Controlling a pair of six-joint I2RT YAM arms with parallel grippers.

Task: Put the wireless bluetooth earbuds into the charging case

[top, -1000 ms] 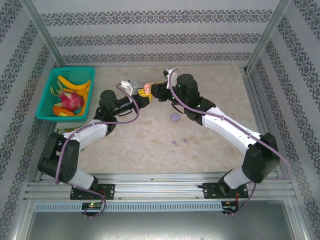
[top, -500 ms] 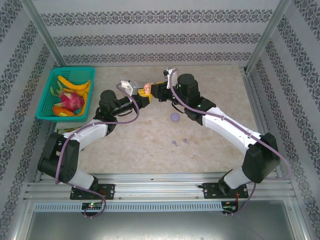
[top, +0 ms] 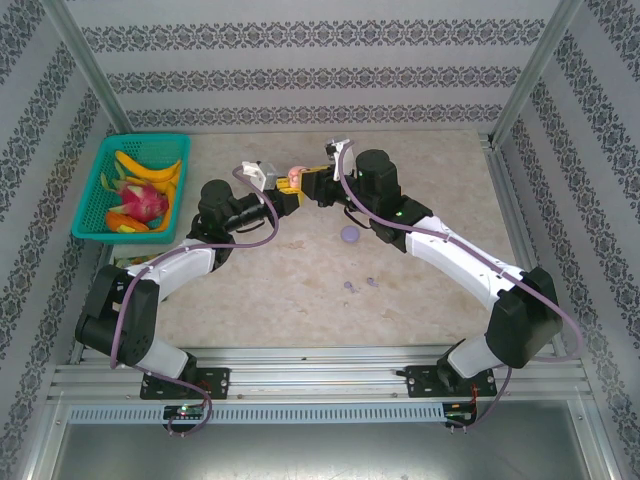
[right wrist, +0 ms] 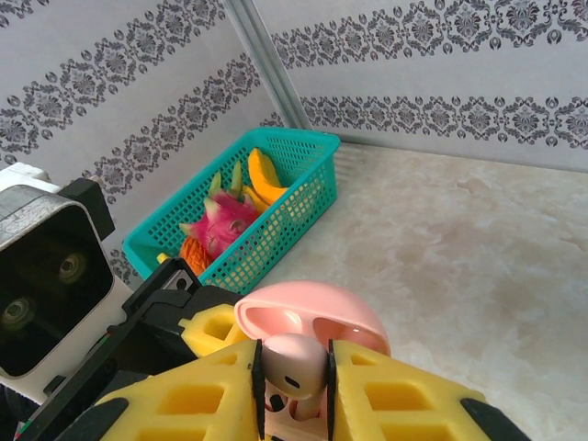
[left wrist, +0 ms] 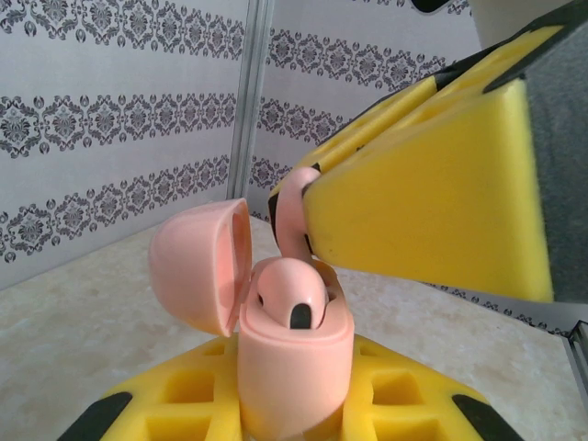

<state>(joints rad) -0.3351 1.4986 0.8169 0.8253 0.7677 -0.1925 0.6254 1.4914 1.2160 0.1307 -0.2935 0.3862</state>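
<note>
**Pink earbud held at the mouth of the case, far centre of the table**

My two arms meet above the far middle of the table. My left gripper is clamped narrowly on the pink case, and its yellow pads hug the lower body so the case stands upright. The lid is swung back and leans away to the left.

My right gripper comes in from the right, with its fingers closed to a narrow gap around a pink earbud. That earbud sits right at the mouth of the case. From the left wrist I see a rounded pink head with a dark oval resting in the opening, and more pink runs up beside my right pad. I cannot tell whether that is one piece or two, nor whether it is fully seated.

On the table nearer to my bases, right of centre, lies a round purple disc. Nearer still lie two tiny purple earbuds, just beside each other and well apart from the case. A teal basket of fruit stands at the far left.
</note>
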